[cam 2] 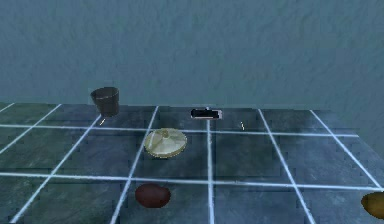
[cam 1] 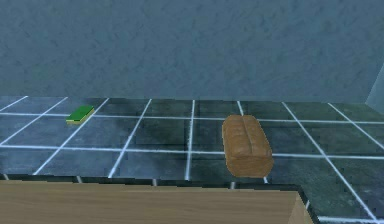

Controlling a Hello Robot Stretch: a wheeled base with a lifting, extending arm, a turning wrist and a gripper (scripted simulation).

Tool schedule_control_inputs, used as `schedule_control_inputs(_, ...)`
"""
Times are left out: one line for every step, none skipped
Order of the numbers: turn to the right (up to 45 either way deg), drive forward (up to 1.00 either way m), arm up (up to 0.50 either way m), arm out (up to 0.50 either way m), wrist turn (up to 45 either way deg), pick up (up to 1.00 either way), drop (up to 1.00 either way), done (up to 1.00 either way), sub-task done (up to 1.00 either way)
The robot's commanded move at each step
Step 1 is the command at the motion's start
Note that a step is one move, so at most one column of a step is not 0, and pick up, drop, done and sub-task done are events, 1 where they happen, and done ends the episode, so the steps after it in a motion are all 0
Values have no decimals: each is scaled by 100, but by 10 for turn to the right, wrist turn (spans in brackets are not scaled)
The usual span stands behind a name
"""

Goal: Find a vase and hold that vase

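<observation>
obstacles: brown loaf [cam 1: 248, 143], dark pot [cam 2: 106, 100], tan disc [cam 2: 166, 143] | free: bare tiled top [cam 2: 300, 150] right of disc

The robot's cameras look ahead and sideways — both tilted somewhat downward.

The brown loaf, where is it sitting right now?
In the forward view, the brown loaf lies on the dark tiled surface, right of the middle. A small green thing lies far off toward the view's left.
</observation>
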Motion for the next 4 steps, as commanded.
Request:
schedule_control_inputs(0, 0, 38, 0, 0, 0, 0, 0, 0)
schedule_control_inputs(0, 0, 0, 22, 0, 0, 0, 0, 0)
schedule_control_inputs(0, 0, 0, 0, 450, 0, 0, 0, 0)
schedule_control_inputs(0, 0, 0, 0, 450, 0, 0, 0, 0)
